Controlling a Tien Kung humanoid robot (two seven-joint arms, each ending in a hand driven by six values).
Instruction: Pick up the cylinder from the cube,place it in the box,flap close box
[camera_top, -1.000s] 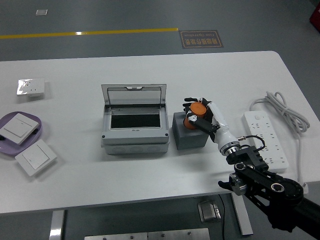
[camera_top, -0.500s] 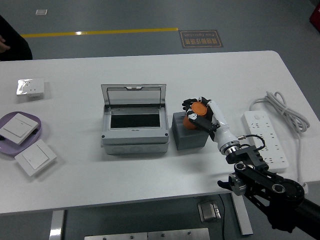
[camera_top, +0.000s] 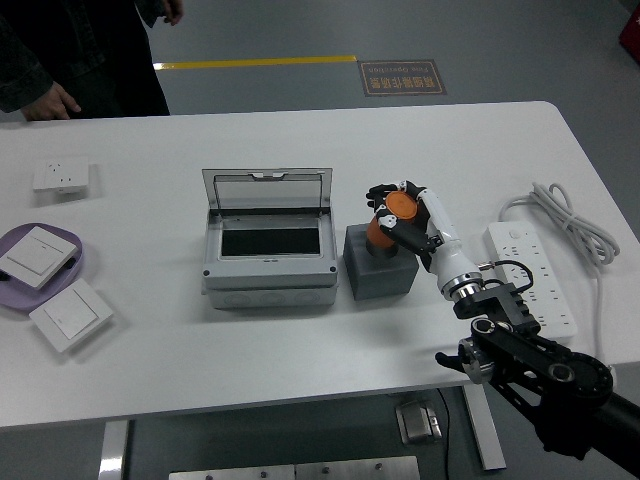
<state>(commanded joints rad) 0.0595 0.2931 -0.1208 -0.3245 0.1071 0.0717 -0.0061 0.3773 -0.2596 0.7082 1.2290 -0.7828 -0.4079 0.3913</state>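
Gripping the orange cylinder (camera_top: 392, 222), the right hand (camera_top: 412, 220) has its black-tipped fingers (camera_top: 384, 194) curled around it from the right and top. Cylinder sits over the grey cube (camera_top: 379, 261), at the cube's top rear; cannot tell if its base touches the cube or hangs just clear. Right arm (camera_top: 520, 350) enters from lower right corner, white forearm section angled up-left toward the cube.

Grey box (camera_top: 268, 262) stands just left of the cube, a narrow gap between them. Its clear hinged flap (camera_top: 267, 190) is open, tilted back on the far side, dark cavity visible inside. Nothing seen in the cavity.

Left hand: not in frame.

Rest of the counter (camera_top: 300, 340), white:
- white power strip (camera_top: 530, 277) w/ coiled cable (camera_top: 567, 222) at right, near the arm's wrist, well apart from the cube.
- purple tray (camera_top: 75, 262) at left edge carrying 1 white wall switch (camera_top: 34, 256).
- 2nd white wall switch (camera_top: 70, 314) lying on the counter just in front of the tray.
- white socket plate (camera_top: 61, 176) further back on the left.

Person at far left corner, top of frame, in dark clothing; 1 hand (camera_top: 60, 103) hangs at the counter's far edge, holding nothing, apart from all items.

Floor beyond: yellow line (camera_top: 255, 63) and a floor sign (camera_top: 403, 76), print too small to read.
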